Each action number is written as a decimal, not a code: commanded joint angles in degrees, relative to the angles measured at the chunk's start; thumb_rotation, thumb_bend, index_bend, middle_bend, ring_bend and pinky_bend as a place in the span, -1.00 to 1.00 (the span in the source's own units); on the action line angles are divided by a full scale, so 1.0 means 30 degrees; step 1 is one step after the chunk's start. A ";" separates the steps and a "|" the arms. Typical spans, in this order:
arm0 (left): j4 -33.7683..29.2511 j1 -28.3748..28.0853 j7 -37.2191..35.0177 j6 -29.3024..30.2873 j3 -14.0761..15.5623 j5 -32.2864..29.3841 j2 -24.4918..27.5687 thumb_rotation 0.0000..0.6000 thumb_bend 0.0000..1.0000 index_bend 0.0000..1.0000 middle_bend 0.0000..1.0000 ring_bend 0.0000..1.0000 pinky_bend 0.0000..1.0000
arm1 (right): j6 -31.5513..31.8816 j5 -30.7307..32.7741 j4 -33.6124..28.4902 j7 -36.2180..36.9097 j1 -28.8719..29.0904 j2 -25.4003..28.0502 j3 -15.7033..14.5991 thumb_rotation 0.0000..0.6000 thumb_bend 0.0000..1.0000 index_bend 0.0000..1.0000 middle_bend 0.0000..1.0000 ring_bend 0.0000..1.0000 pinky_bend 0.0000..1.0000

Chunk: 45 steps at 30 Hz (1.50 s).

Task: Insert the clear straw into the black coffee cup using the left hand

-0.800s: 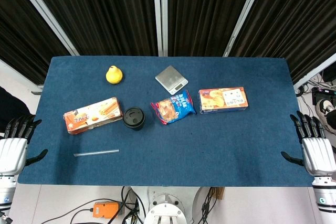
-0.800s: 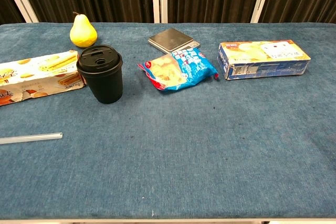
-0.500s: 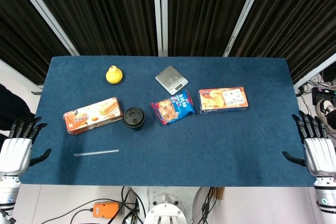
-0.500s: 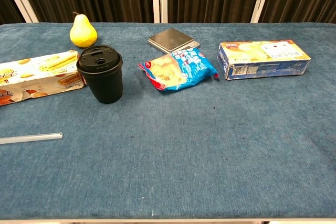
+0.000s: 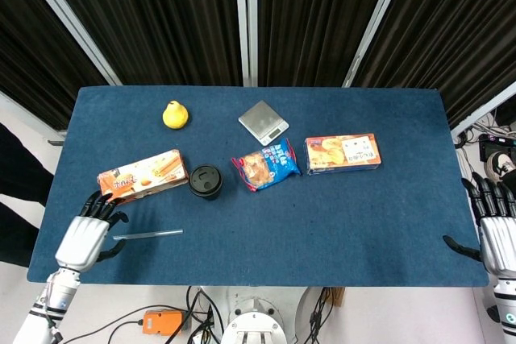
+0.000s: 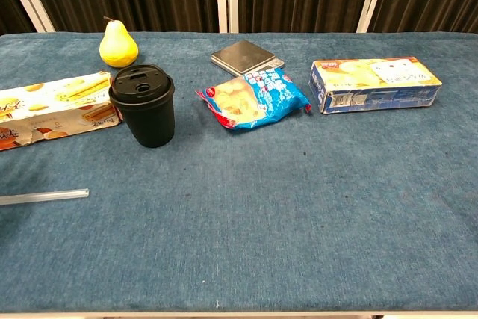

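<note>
The clear straw (image 5: 148, 234) lies flat on the blue table, near its front left; its end shows in the chest view as the straw (image 6: 45, 196). The black coffee cup (image 5: 205, 181) stands upright with its lid on, behind and to the right of the straw, and appears as the cup (image 6: 143, 104) in the chest view. My left hand (image 5: 85, 235) hovers over the table's front left, fingers spread, just left of the straw's end and holding nothing. My right hand (image 5: 497, 231) stays off the table's right edge, fingers spread, empty.
An orange snack box (image 5: 143, 176) lies left of the cup. A yellow pear (image 5: 175, 114) sits at the back left, a small silver scale (image 5: 264, 122) at the back middle. A blue snack bag (image 5: 267, 164) and a second box (image 5: 342, 153) lie to the cup's right.
My left hand has moved right, from off the table's left edge to over its front left, close to the straw's end. My right hand has barely moved.
</note>
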 commanded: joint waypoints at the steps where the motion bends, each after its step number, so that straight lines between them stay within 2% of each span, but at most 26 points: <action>1: -0.0050 -0.0230 0.1304 -0.0938 0.0164 -0.0851 -0.1066 1.00 -0.53 -0.16 -0.66 -0.84 -1.00 | -0.0136 0.0090 0.0020 -0.0013 0.0025 -0.0026 -0.0019 1.00 -0.77 -1.00 -1.00 -1.00 -1.00; 11: 0.0406 -0.0584 0.3825 -0.1887 -0.0093 -0.2414 -0.3364 1.00 -0.45 -0.15 -0.67 -0.95 -1.00 | -0.0607 0.0278 -0.0178 -0.0356 0.0281 -0.0079 0.0107 1.00 -0.77 -1.00 -1.00 -1.00 -1.00; 26: 0.1159 -0.1308 0.7623 -0.2185 -0.0946 -0.4601 -0.5866 1.00 -0.44 -0.14 -0.70 -0.98 -1.00 | -0.0918 0.0590 -0.0003 -0.0203 0.0323 -0.0162 0.0118 1.00 -0.77 -1.00 -1.00 -1.00 -1.00; 45: 0.2271 -0.1694 0.7062 -0.2268 -0.0824 -0.5334 -0.6638 1.00 -0.34 0.10 -0.67 -0.98 -1.00 | -0.1144 0.0808 0.0243 0.0099 0.0368 -0.0246 0.0145 1.00 -0.77 -1.00 -1.00 -1.00 -1.00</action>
